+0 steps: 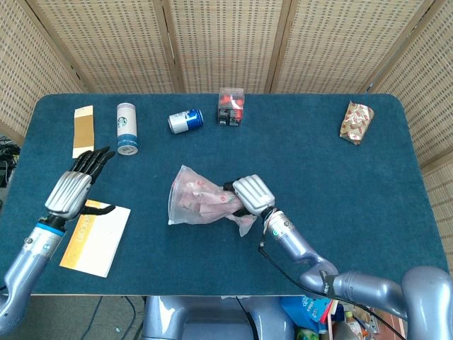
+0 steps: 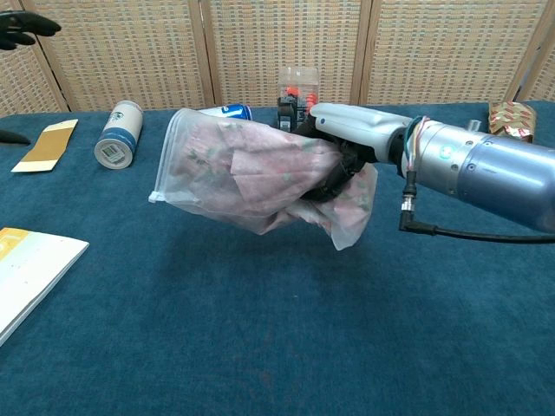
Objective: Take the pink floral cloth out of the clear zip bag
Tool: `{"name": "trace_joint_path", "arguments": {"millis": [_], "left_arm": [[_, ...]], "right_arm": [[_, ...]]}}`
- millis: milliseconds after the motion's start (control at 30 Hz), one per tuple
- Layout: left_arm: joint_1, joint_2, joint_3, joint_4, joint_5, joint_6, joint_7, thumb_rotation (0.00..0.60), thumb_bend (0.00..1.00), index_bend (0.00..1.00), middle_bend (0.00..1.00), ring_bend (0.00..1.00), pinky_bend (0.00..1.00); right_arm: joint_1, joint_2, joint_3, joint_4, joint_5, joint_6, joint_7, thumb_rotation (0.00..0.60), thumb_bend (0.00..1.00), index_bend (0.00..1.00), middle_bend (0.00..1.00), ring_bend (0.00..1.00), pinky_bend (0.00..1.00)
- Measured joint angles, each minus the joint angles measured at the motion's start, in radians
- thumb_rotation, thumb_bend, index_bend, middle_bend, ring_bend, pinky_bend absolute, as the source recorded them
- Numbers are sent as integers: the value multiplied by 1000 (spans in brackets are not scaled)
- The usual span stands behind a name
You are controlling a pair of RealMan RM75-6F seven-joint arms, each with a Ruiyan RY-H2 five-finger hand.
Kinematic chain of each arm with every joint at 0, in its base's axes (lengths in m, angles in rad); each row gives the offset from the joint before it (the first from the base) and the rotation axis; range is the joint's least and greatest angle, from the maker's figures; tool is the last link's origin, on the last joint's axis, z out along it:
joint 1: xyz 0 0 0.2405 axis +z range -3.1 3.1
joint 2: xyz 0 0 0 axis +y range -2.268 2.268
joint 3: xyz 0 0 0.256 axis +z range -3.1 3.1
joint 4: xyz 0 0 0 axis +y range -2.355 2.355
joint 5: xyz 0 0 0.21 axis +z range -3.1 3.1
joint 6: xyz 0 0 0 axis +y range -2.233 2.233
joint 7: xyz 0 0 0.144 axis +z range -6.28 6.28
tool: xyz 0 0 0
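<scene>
Clear plastic zip bag (image 1: 200,199) is lifted off the blue table (image 1: 340,184), gripped at its right end by the right hand (image 1: 253,195), fingers wrapped around the gathered plastic. Pink floral cloth (image 2: 251,169) remains inside the bag, bunched toward the middle. In the chest view the bag (image 2: 251,178) hangs roughly level, its mouth edge pointing to the robot's left, with a shadow on the cloth surface beneath it. Left hand (image 1: 71,191) is raised above the left part of the table, fingers extended and apart, thumb out to the side, holding nothing; it sits above the far edge of a yellow booklet (image 1: 95,237). Only its dark fingertips (image 2: 22,26) reach the upper left corner of the chest view. Along the far side of the table: a tan card (image 1: 83,131), a white-and-blue cup (image 1: 126,128) lying on its side, a blue can (image 1: 185,120) on its side, a small clear box (image 1: 231,106) with red and black contents, and a patterned wrapped packet (image 1: 356,121) near the far right corner.
</scene>
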Motion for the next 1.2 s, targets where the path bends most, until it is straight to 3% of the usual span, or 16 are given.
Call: {"name": "trace_joint_path", "arguments": {"millis": [300,1200], "left_arm": [[-121,-74,-37,46,-114,-147,-61,600,97,383,0,0,0],[-248,-224,-17,56,-256,-168,112,600,97,385,0,0,0]], "right_arm": [[22,-41,23,-2,24,22,-8,600,975,670,664,544,657],[24,-49,23,-55,101,51,-87,600,976,671,668,544,657]]}}
